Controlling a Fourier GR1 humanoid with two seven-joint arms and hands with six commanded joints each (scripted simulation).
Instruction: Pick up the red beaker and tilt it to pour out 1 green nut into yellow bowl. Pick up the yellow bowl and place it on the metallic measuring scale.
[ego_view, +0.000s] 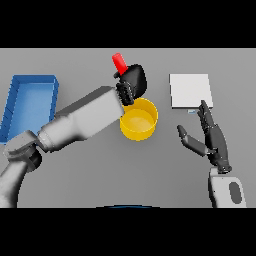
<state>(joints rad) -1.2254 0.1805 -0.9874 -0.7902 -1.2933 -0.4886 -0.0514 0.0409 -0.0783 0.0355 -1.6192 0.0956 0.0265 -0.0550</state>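
My left hand (133, 80) is shut on the red beaker (119, 63), holding it above the far rim of the yellow bowl (138, 120). Only the beaker's upper end shows past the fingers, leaning up and to the left. The bowl stands on the grey table at the middle; I see no nut inside it. The metallic measuring scale (190, 90) is a pale square plate at the back right. My right hand (210, 137) hovers open just in front of the scale, right of the bowl, fingers straight.
A blue tray (29, 102) lies along the table's left side. My left forearm (82, 120) crosses from the lower left up to the bowl.
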